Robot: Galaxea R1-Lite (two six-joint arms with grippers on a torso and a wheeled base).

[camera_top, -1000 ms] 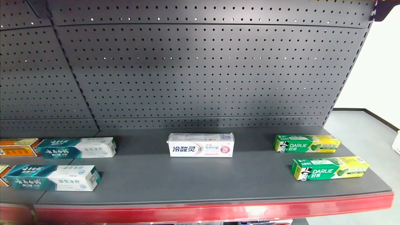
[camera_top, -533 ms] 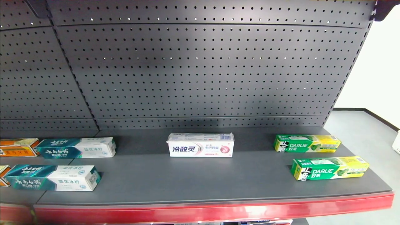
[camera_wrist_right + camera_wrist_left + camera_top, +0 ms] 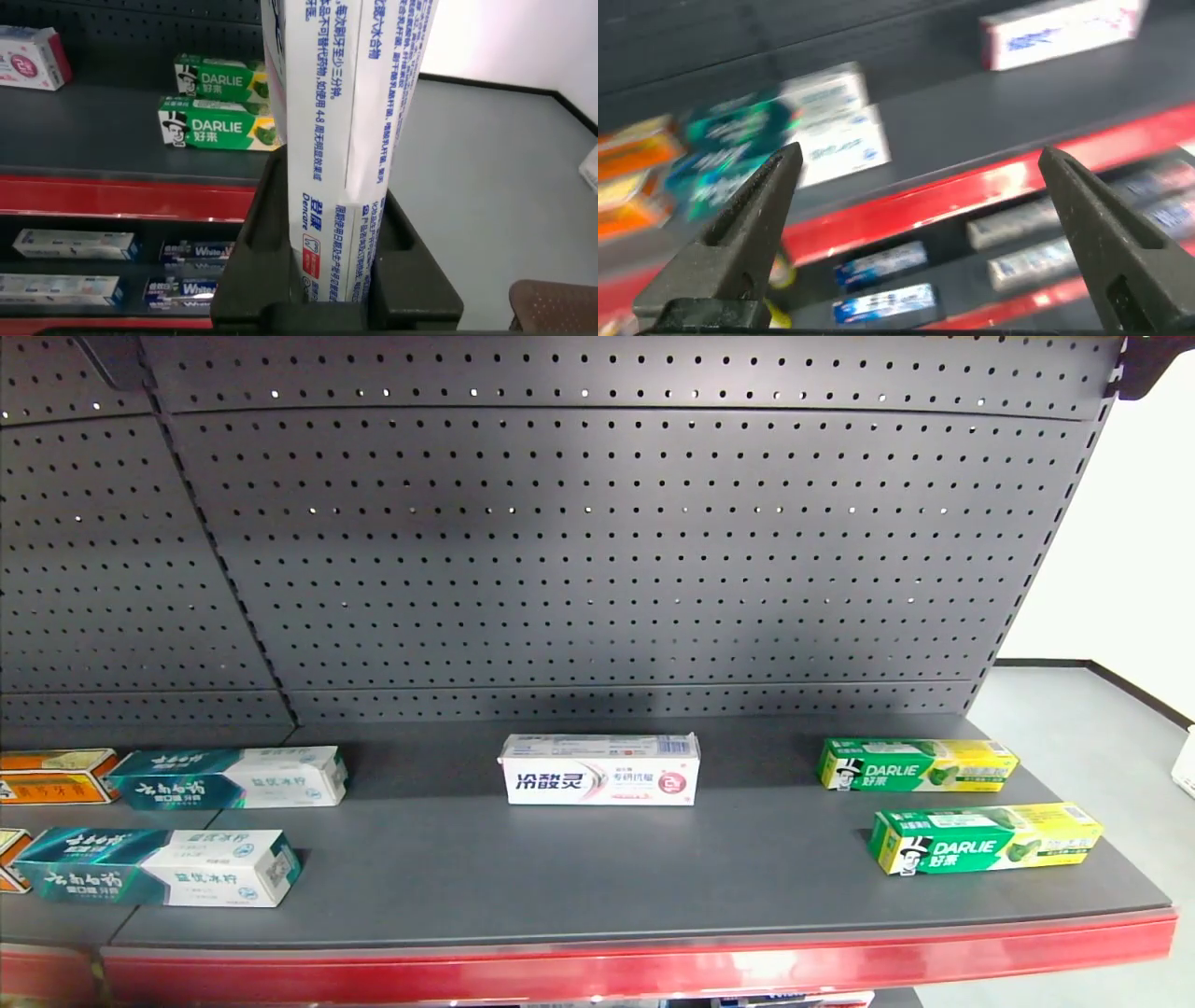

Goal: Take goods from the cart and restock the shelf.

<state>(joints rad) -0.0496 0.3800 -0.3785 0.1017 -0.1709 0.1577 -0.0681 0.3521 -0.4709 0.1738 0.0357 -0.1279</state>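
Toothpaste box, white with blue print, stands upright in my right gripper. Its fingers are clenched on the box's lower end, out in front of the shelf toward its right end. My left gripper hangs before the red front strip, its own fingers spread wide with nothing between them.

On the shelf I see a white and pink box lying in the middle near the back panel. Two green and yellow boxes lie at the right, one behind the other. Two teal and white boxes lie at the left, with orange boxes just beside them. More boxes lie on the lower shelf under the red strip.
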